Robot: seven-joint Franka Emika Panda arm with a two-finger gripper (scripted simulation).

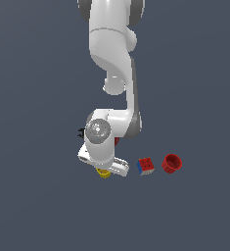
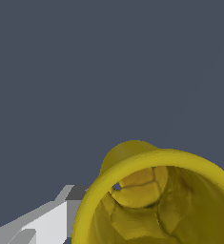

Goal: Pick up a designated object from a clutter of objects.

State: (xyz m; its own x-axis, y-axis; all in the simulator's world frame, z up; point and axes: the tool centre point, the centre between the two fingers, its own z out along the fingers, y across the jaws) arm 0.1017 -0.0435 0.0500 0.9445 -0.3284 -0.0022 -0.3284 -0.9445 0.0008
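Note:
The small yellow cup (image 1: 103,172) peeks out from under my white hand in the exterior view. In the wrist view the yellow cup (image 2: 156,200) is very close and tilted, with its open mouth facing the camera. My gripper (image 1: 105,169) is directly over it. One grey-white finger (image 2: 56,217) lies right beside the cup's outer wall. The other finger is hidden, so I cannot tell whether the jaws are closed on the cup.
A multicoloured puzzle cube (image 1: 146,166) and a red cup (image 1: 172,163) lie toward the exterior view's right of my hand. A bit of the black wrench (image 1: 80,132) and a red sliver (image 1: 117,141) show behind the wrist. The other clutter is hidden.

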